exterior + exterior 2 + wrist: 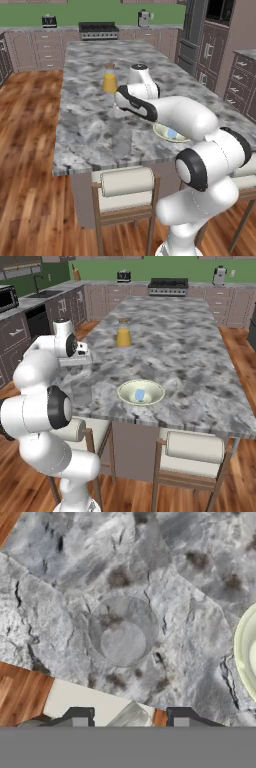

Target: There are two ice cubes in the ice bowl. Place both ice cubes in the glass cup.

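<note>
My pincer (127, 718) hangs above the marble island (200, 351), looking straight down, with its 2 dark tips well apart and an ice cube between them. The glass cup (123, 630) stands upright on the marble directly under my hand, just ahead of the tips in the hand view; I see its round rim and base from above, and I cannot make out any ice inside it. In the right base view the same cup (80, 392) is a faint clear shape near the island's near left edge, below my wrist. The ice bowl (141, 392) sits to the right of the cup, apart from it, close to the near edge, and its pale rim (246, 649) cuts into the right side of the hand view. 1 light-blue ice cube (140, 394) lies in the bowl; the other is between the tips. A jar of orange liquid (123, 333) stands farther back on the island, well apart from the cup
</note>
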Available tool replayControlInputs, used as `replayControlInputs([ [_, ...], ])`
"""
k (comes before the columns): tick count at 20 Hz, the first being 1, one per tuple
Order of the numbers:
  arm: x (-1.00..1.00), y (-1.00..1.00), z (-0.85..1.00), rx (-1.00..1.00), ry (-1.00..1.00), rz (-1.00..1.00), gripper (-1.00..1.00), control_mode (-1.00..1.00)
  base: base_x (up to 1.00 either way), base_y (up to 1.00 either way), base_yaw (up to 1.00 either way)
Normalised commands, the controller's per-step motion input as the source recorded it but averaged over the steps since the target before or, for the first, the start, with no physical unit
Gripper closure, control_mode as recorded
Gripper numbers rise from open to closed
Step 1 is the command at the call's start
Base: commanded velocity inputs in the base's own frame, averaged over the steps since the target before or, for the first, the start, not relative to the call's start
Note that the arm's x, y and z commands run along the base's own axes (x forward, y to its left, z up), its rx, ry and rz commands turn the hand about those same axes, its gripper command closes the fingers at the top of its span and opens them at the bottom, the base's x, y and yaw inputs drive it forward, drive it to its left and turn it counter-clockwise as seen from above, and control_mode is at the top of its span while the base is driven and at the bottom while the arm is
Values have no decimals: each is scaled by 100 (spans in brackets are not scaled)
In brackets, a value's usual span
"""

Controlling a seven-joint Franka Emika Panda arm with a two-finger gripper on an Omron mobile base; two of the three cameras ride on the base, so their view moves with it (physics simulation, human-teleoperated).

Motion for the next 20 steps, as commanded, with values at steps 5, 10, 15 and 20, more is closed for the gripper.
replayControlInputs([
  [5, -10, 10, -35, 2, 1, 0, 100, -100, 0, 0, 0],
  [10, -22, 0, -33, 4, 0, 0, 100, -100, 0, 0, 0],
  [15, -1, 0, 0, 0, -2, 0, 100, -100, 0, 0, 0],
  [20, 0, 0, 0, 0, 0, 0, 100, -100, 0, 0, 0],
])
